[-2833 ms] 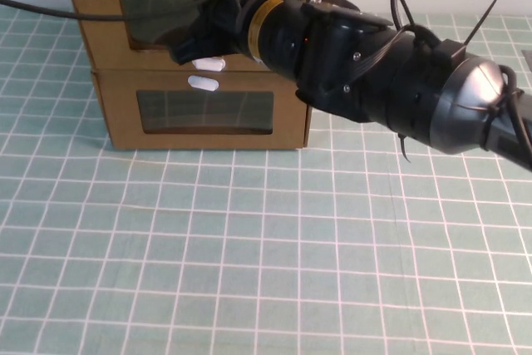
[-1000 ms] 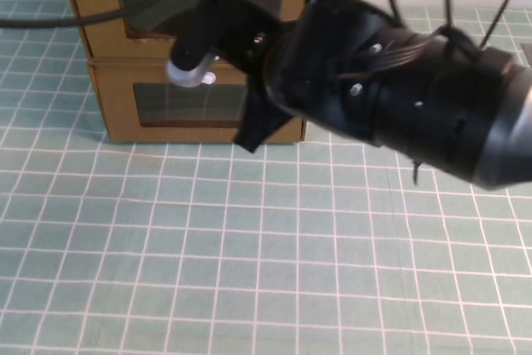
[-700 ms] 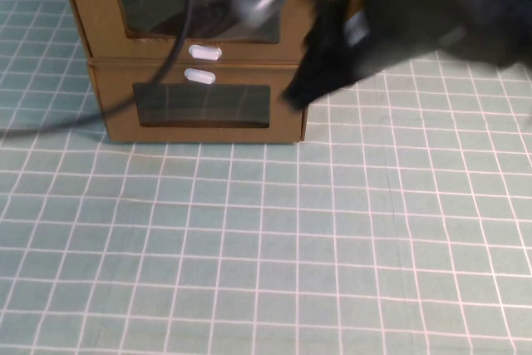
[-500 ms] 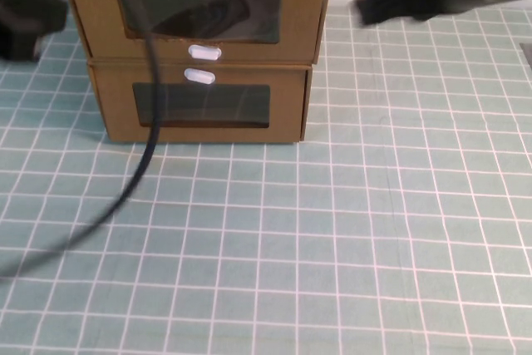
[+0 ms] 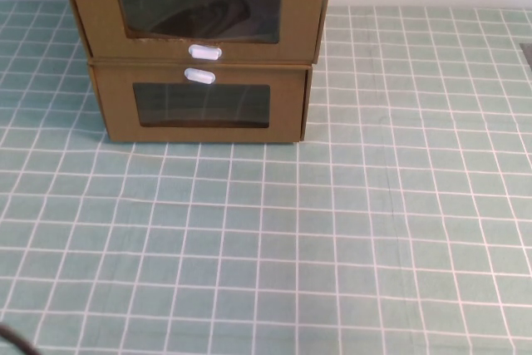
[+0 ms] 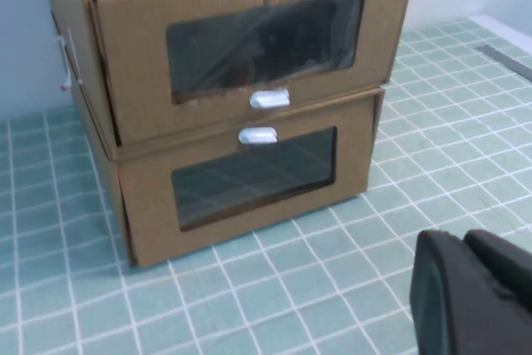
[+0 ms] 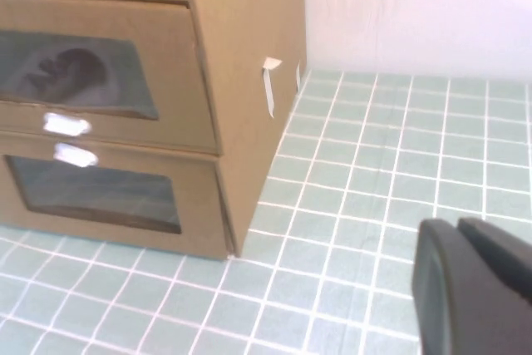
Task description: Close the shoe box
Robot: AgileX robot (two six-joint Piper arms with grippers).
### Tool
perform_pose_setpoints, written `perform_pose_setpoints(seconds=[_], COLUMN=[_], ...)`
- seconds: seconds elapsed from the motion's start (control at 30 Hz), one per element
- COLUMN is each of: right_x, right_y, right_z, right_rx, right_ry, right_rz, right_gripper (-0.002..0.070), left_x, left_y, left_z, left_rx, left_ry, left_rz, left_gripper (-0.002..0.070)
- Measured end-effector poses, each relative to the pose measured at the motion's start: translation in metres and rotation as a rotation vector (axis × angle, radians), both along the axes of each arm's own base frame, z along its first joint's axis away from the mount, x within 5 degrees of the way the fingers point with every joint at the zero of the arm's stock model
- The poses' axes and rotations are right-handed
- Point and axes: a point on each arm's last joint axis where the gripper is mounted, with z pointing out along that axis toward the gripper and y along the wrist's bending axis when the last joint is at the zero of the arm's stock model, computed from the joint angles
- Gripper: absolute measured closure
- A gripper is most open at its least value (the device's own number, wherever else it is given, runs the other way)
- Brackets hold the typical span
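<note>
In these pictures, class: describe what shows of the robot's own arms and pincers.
Very little. The left pincer and the right pincer each appear only in their own wrist view as a smooth, rounded matt-black body at the frame's corner. No markings. The high view shows neither, only a dark cable tip.

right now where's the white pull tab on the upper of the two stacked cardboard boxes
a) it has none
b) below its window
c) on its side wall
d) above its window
b: in the high view the upper shoe box has its white pull tab just under the clear window, close above the lower box. Neither the left gripper nor the right gripper touches the boxes.
</note>
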Motion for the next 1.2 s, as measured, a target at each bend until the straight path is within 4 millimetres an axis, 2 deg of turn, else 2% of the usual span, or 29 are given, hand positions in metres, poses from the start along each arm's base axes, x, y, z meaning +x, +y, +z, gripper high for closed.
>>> perform_pose_setpoints(seconds=[0.13,0.23,0.37,0.47,0.57,0.7,1.2], right_x=[-0.045,-0.073,-0.104,-0.12,-0.13,-0.14,-0.144], right_y=[-0.014,-0.023,-0.032,-0.037,-0.041,-0.044,-0.041], right_z=[-0.016,-0.036,-0.069,-0.094,-0.112,-0.123,-0.125], right_rx=[0.03,0.034,0.036,0.018,0.009,0.004,0.062], right_ry=[-0.065,-0.101,-0.122,-0.11,-0.098,-0.09,-0.054], right_rz=[-0.002,-0.003,-0.002,-0.005,-0.004,-0.003,0.022], right_gripper=[0.069,0.069,0.069,0.069,0.069,0.069,0.069], left_x=[-0.014,-0.019,-0.014,-0.009,-0.007,-0.007,-0.007], left_y=[0.003,0.005,0.007,0.008,0.008,0.008,0.008], left_z=[-0.02,-0.037,-0.063,-0.082,-0.096,-0.099,-0.1], left_rx=[-0.04,-0.078,-0.107,-0.112,-0.107,-0.108,-0.108], left_ry=[-0.015,-0.026,0.0,0.036,0.066,0.071,0.072], left_rz=[0.014,0.039,0.08,0.103,0.112,0.117,0.119], left_gripper=[0.068,0.068,0.068,0.068,0.068,0.068,0.068])
